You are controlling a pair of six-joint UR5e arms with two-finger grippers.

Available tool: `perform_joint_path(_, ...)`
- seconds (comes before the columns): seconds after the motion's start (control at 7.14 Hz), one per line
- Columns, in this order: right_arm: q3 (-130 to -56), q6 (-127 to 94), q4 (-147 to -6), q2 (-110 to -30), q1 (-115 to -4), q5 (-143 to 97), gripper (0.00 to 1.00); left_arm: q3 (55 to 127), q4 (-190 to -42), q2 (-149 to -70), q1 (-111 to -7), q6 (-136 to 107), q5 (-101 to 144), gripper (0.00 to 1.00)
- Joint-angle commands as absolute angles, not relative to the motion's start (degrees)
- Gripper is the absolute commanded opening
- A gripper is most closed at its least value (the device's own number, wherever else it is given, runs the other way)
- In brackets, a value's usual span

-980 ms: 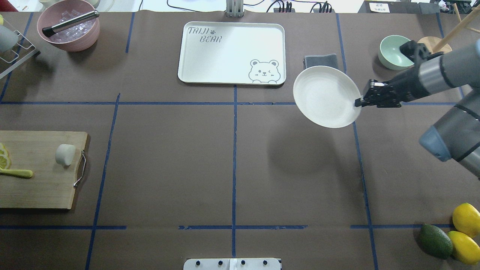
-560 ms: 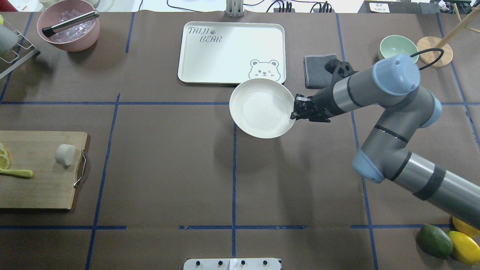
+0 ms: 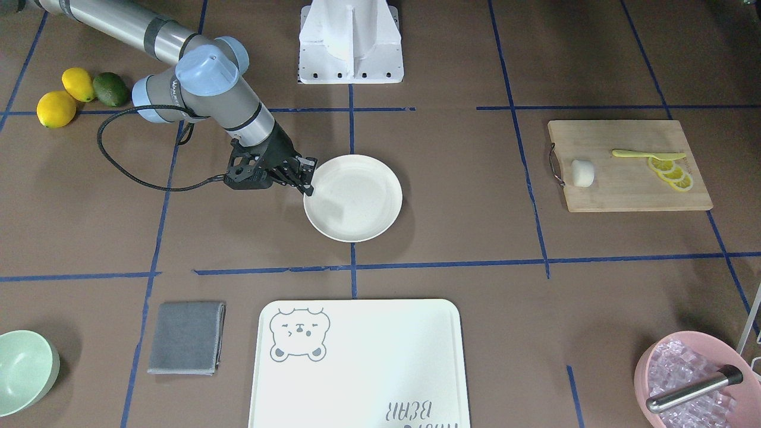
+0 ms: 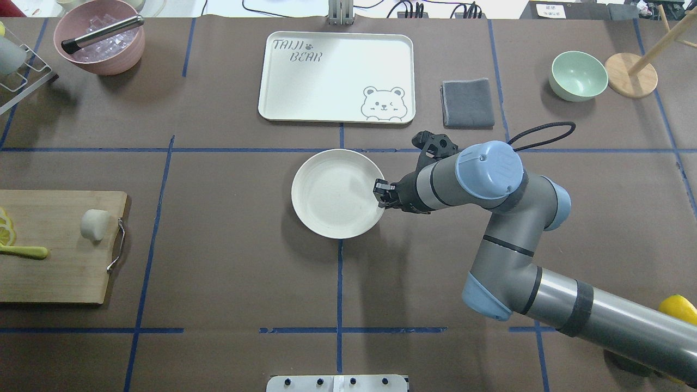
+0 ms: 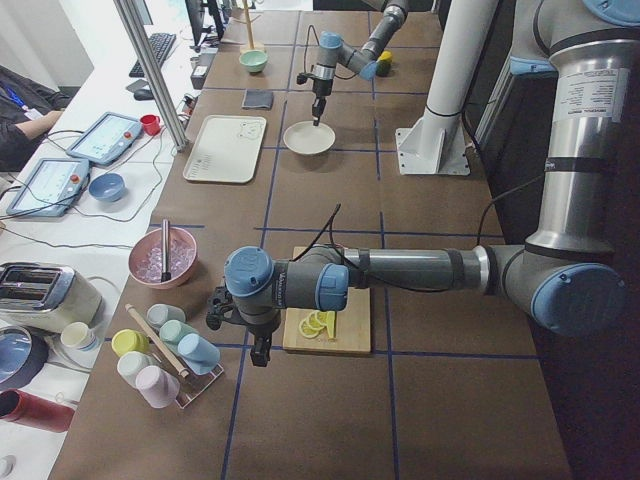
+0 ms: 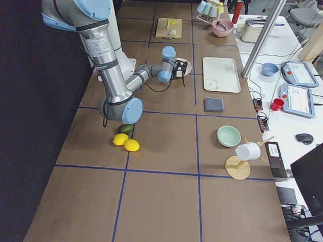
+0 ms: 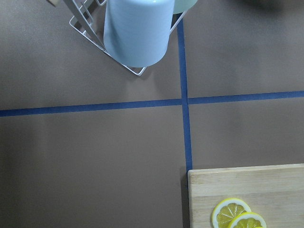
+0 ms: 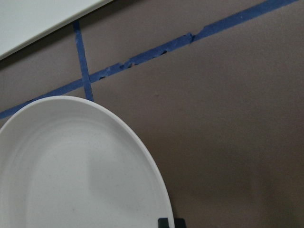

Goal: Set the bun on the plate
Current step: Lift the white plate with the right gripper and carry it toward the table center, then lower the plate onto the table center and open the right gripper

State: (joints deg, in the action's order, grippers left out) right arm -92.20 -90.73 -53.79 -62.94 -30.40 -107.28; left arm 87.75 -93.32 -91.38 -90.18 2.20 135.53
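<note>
2 grippers: right gripper clamps the plate by its rim mid-table, left gripper hangs beside the cutting board, its jaw state can't tell, bun sits on that board.

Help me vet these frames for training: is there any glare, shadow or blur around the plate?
Front-facing view: the plate is sharp, free of glare, with a faint shadow near the right pincer on its floor. Overhead view: even light, the tray bright yet its print readable. Right wrist view: the rim is crisp, a dim shadow patch inside.
</note>
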Motion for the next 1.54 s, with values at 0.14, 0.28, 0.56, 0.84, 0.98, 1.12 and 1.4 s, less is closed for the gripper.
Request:
perform_joint_path(0.14, -92.46, -90.7, -54.58, -63.98, -30.06, -106.96, 0.15, 87.71, -93.25, -91.41, -90.18, 2.2, 135.53, 1.0)
perform_joint_path(0.28, -92.46, -90.62, -54.58, -63.64, -29.88, -107.05, 0.7, 87.71, -93.25, -91.41, -90.09, 2.2, 135.53, 1.0)
perform_joint_path(0.56, -93.25, -90.62, -54.58, -63.54, -29.79, -106.61, 1.0, 87.71, -93.43, -91.41, -90.09, 2.2, 135.53, 1.0)
perform_joint_path(0.84, -96.22, -90.62, -55.71, -63.72, -30.23, -107.31, 1.0, 89.2, -93.78, -91.58, -90.09, 2.2, 135.27, 1.0)
perform_joint_path(0.98, -99.02, -90.27, -60.25, -63.63, -31.02, -107.49, 1.0, 91.3, -93.61, -91.93, -90.0, 1.15, 135.09, 1.0)
perform_joint_path(1.12, -102.1, -89.65, -65.43, -63.63, -31.55, -107.58, 1.0, 93.75, -93.52, -91.85, -89.65, -0.95, 135.0, 1.0)
perform_joint_path(1.4, -105.02, -83.89, -72.73, -63.81, -34.09, -108.19, 1.0, 101.91, -93.17, -90.19, -88.16, -9.19, 135.09, 1.0)
